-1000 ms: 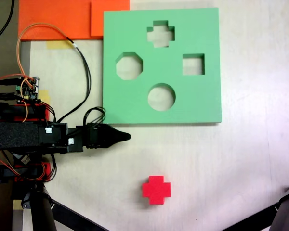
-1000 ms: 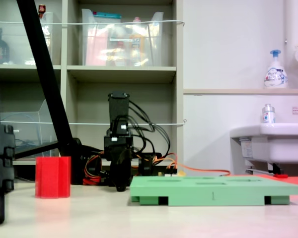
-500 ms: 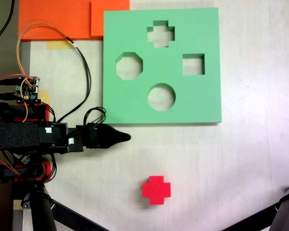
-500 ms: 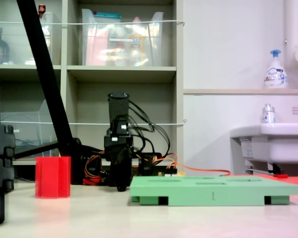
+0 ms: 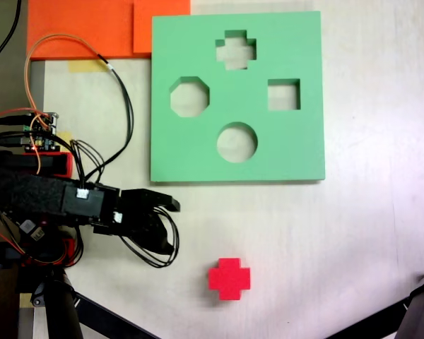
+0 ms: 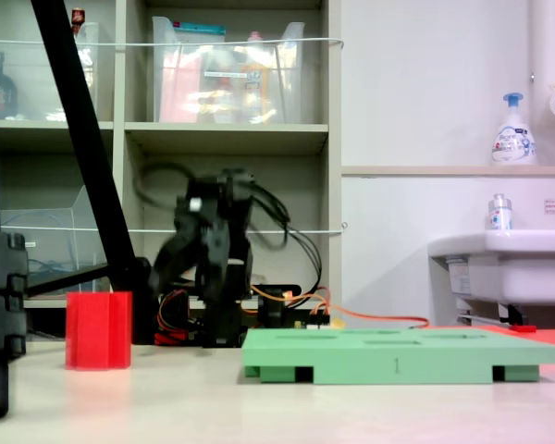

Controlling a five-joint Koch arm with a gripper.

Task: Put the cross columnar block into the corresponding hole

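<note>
End effector [image 5: 162, 219] at left centre of first exterior view, fingers spread, holding nothing. Cross columnar block [image 5: 229, 278] at lower centre on pale surface [image 5: 367, 240]; corresponding hole [image 5: 236, 49] at upper centre. Shelving, sink, soap bottle [image 6: 513, 130] behind; label unreadable.

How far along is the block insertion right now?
Nothing is done yet: the red cross block sits on the table, untouched, and the cross-shaped hole in the green board is empty. In hand: the gripper is apart from the block, on the first exterior view's left; whether it is open is unclear. Left: reach, grasp, carry, insert.
</note>
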